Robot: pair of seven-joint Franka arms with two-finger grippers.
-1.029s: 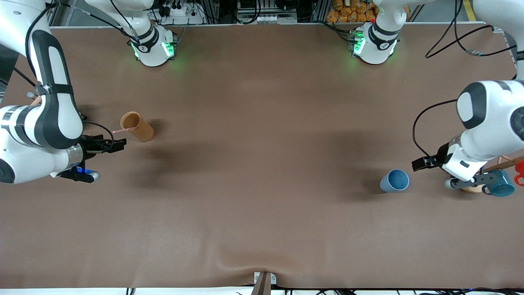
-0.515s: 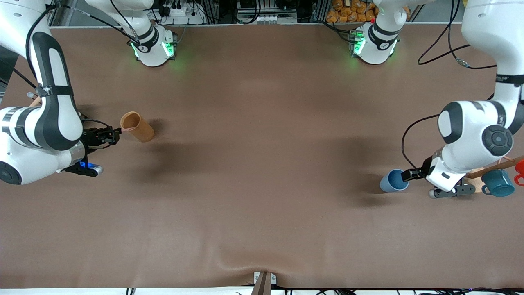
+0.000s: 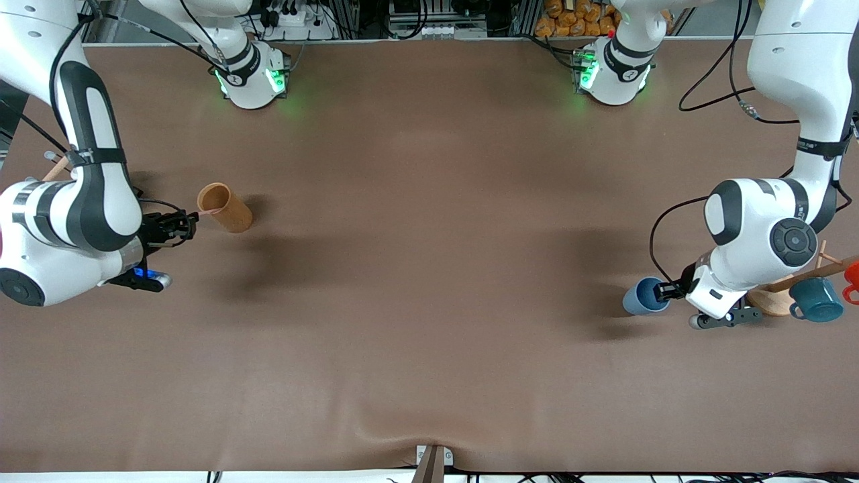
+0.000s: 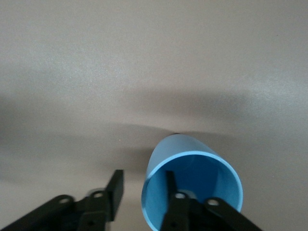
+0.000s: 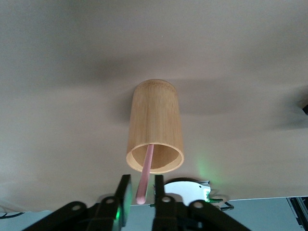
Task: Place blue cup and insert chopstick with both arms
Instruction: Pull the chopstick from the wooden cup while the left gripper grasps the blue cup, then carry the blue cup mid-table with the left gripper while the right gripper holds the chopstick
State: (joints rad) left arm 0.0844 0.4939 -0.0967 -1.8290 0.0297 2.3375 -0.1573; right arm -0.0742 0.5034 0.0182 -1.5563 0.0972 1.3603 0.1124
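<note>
The blue cup stands on the table toward the left arm's end; it also shows in the left wrist view. My left gripper is open at the cup's rim, with one finger inside the cup and one outside, straddling its wall. The pale pink chopstick leans out of a tan-brown cylinder toward the right arm's end. My right gripper is open, with a finger on each side of the chopstick's free end and small gaps between.
A teal mug with a handle hangs on a light-wood rack beside the left arm's wrist, with a red object at the table's end. The brown table stretches between the two arms.
My left gripper has moved toward the blue cup and now straddles its wall. My right gripper has moved up to the chopstick's end and has held there for the last half second.
</note>
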